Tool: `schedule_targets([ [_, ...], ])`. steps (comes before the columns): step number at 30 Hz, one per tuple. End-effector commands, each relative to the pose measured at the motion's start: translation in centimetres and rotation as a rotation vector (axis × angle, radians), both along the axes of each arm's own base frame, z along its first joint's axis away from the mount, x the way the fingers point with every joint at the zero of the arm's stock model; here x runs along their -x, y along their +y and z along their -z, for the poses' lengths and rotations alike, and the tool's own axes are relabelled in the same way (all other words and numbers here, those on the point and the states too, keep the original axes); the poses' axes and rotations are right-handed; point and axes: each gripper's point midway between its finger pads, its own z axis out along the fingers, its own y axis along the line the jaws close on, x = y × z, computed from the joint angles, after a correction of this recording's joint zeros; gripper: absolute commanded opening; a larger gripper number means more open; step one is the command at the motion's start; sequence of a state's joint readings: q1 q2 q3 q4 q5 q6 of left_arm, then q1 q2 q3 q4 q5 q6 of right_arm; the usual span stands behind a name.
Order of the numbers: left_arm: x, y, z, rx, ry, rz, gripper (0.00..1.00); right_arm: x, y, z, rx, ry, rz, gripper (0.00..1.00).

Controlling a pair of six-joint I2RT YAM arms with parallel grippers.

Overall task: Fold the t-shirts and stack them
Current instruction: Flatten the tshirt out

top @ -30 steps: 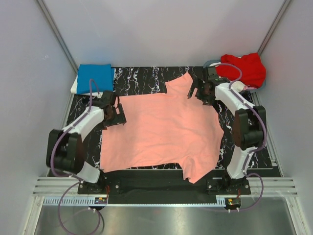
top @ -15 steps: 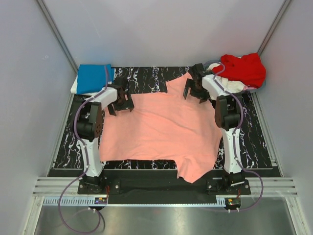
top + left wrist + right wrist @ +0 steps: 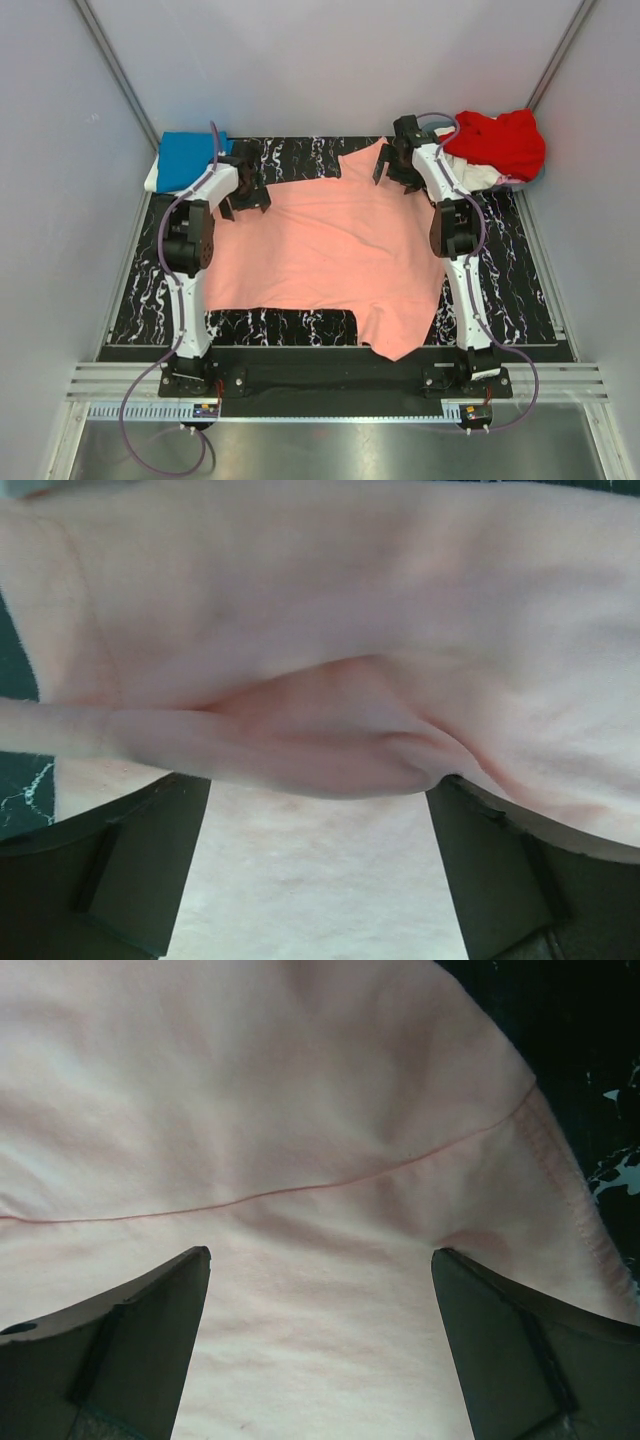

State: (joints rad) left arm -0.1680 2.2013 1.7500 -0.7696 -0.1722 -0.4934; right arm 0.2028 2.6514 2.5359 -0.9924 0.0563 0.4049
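Observation:
The salmon-pink t-shirt (image 3: pixel 335 250) lies spread flat on the black marbled mat. My left gripper (image 3: pixel 245 193) sits over its far left corner, jaws wide apart, with pink cloth (image 3: pixel 320 630) bunched in a fold between the fingers (image 3: pixel 130 865). My right gripper (image 3: pixel 393 170) sits over the far right sleeve, jaws wide apart above the sleeve seam (image 3: pixel 300 1188). Neither is closed on the cloth. A folded bright blue t-shirt (image 3: pixel 190 158) lies at the far left on something white. A crumpled red t-shirt (image 3: pixel 500 140) lies at the far right.
The black marbled mat (image 3: pixel 300 160) covers the table between grey walls. White cloth (image 3: pixel 485 175) shows under the red heap. A metal rail (image 3: pixel 330 385) runs along the near edge by the arm bases.
Both arms have stretched out away from their bases to the shirt's far corners, and the shirt has slid a little farther back on the mat.

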Motion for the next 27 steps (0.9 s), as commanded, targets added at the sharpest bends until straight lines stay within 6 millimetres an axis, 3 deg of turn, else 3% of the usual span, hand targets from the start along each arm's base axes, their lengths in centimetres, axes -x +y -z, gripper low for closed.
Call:
schedule_targets([
  [1,0.7,0.8,-5.3,-0.024,-0.076,0.000,0.95,-1.3,0.4,-5.2,-0.110,-0.104,-0.027,1.00],
  [3,3.4,1.5,-8.0,-0.033,-0.104,-0.010,0.95,-0.3,1.1,-6.3,-0.141,-0.104,-0.044,1.00],
  [4,4.7,1.8,-8.4,-0.032,-0.103,-0.032,0.95,-0.4,1.3,-9.8,-0.160,-0.173,-0.053,1.00],
  [5,6.1,2.2,-11.1,-0.028,-0.161,-0.049,0.95,0.0,1.6,-10.9,-0.170,-0.185,-0.060,1.00],
  [6,9.0,2.6,-9.2,-0.034,-0.104,-0.058,0.95,0.8,2.1,-11.4,-0.193,-0.179,-0.076,1.00],
  [7,10.4,2.7,-9.3,-0.020,-0.106,-0.085,0.95,1.4,2.3,-13.8,-0.213,-0.207,-0.091,1.00],
  [8,12.0,2.9,-11.0,-0.004,-0.155,-0.103,0.95,2.0,2.5,-14.9,-0.226,-0.214,-0.104,1.00],
  [9,13.8,3.0,-10.4,0.008,-0.138,-0.121,0.95,2.9,2.8,-15.1,-0.240,-0.197,-0.113,1.00],
  [10,16.5,3.2,-8.2,0.024,-0.083,-0.165,0.95,4.0,2.8,-17.2,-0.256,-0.216,-0.114,1.00],
  [11,18.2,2.6,-8.8,0.079,-0.110,-0.173,0.94,4.7,3.1,-17.9,-0.269,-0.217,-0.121,1.00],
  [12,19.3,2.2,-8.2,0.126,-0.111,-0.223,0.93,6.1,3.7,-17.1,-0.286,-0.184,-0.135,1.00],
  [13,22.1,2.2,-5.8,0.137,-0.052,-0.250,0.91,7.4,3.9,-19.6,-0.302,-0.224,-0.141,1.00],
  [14,23.2,2.0,-6.0,0.170,-0.080,-0.273,0.90,8.4,4.1,-19.9,-0.310,-0.227,-0.141,1.00],
  [15,23.9,1.9,-5.5,0.198,-0.092,-0.323,0.90,10.6,4.6,-17.7,-0.319,-0.161,-0.143,1.00],
  [16,26.2,2.2,-3.1,0.190,-0.042,-0.350,0.89,11.6,4.9,-20.4,-0.365,-0.232,-0.135,1.00],
  [17,26.8,2.3,-3.1,0.208,-0.071,-0.371,0.90,12.7,5.2,-20.4,-0.385,-0.234,-0.132,1.00],
  [18,27.5,2.4,-2.3,0.212,-0.067,-0.398,0.90,14.9,5.5,-17.8,-0.404,-0.168,-0.129,1.00],
  [19,28.1,2.5,-1.8,0.224,-0.066,-0.436,0.89,15.8,5.8,-19.8,-0.441,-0.229,-0.128,1.00],
  [20,28.8,2.6,-1.1,0.227,-0.068,-0.450,0.89,16.8,5.9,-19.4,-0.451,-0.220,-0.127,1.00],
  [21,29.0,2.8,-0.9,0.223,-0.076,-0.463,0.89,18.4,5.9,-17.6,-0.456,-0.174,-0.125,1.00],
  [22,29.0,3.0,-1.0,0.217,-0.085,-0.479,0.89,19.3,6.0,-18.4,-0.469,-0.198,-0.137,1.00],
  [27,29.1,5.7,-1.4,0.098,-0.144,-0.567,0.90,22.6,5.2,-16.2,-0.458,-0.157,-0.140,0.99],
])
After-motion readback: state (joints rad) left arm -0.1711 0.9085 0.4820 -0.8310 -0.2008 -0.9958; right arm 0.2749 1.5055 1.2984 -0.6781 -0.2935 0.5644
